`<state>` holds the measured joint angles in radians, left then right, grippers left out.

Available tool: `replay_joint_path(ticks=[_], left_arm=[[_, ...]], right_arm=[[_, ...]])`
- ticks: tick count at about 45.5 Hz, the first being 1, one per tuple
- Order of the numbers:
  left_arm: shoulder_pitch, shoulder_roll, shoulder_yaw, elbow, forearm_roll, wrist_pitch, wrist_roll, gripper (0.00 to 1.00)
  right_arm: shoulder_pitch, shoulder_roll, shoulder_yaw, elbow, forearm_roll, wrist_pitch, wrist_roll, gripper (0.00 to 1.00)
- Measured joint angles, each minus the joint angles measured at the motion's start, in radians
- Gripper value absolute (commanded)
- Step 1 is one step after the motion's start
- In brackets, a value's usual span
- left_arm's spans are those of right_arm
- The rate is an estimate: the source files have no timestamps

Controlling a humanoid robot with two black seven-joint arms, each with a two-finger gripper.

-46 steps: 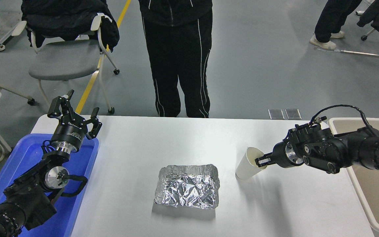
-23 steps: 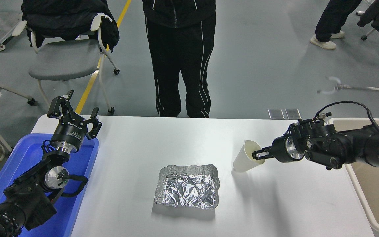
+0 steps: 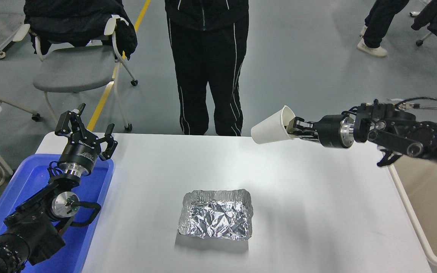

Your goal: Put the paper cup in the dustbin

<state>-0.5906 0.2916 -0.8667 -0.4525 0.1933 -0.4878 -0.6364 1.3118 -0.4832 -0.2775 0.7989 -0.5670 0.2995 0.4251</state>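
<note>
My right gripper (image 3: 293,126) is shut on the rim of the white paper cup (image 3: 271,127) and holds it high above the table's far edge, tipped on its side with its base pointing left. The beige dustbin (image 3: 412,216) stands at the table's right edge, below and to the right of the arm. My left gripper (image 3: 85,127) is parked open over the blue tub at the lower left.
A crinkled silver foil tray (image 3: 216,214) lies on the white table (image 3: 309,212) at front centre. A blue plastic tub (image 3: 32,178) sits at the left edge. A person in black trousers (image 3: 207,68) stands at the far side. A chair (image 3: 74,68) stands at the back left.
My right gripper has lifted the paper cup off the table, up and slightly left, and tipped it sideways. The left arm has not moved.
</note>
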Motion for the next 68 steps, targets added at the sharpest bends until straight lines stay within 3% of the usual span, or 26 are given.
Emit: replay_joint_path(ticks=[30, 56, 68], left_arm=[[0.0, 0.0, 0.0, 0.0, 0.0, 0.0, 0.001, 1.0], [0.0, 0.0, 0.0, 0.0, 0.0, 0.0, 0.001, 1.0], [0.0, 0.0, 0.0, 0.0, 0.0, 0.0, 0.0, 1.0]], right_arm=[[0.0, -0.208, 0.111, -0.122, 0.312, 0.027, -0.011, 0.0], [-0.173, -0.221, 0.103, -0.679, 0.419, 0.021, -0.158, 0.0], [-0.318, -0.216, 0.095, -0.818, 0.405, -0.015, -0.246, 0.0]])
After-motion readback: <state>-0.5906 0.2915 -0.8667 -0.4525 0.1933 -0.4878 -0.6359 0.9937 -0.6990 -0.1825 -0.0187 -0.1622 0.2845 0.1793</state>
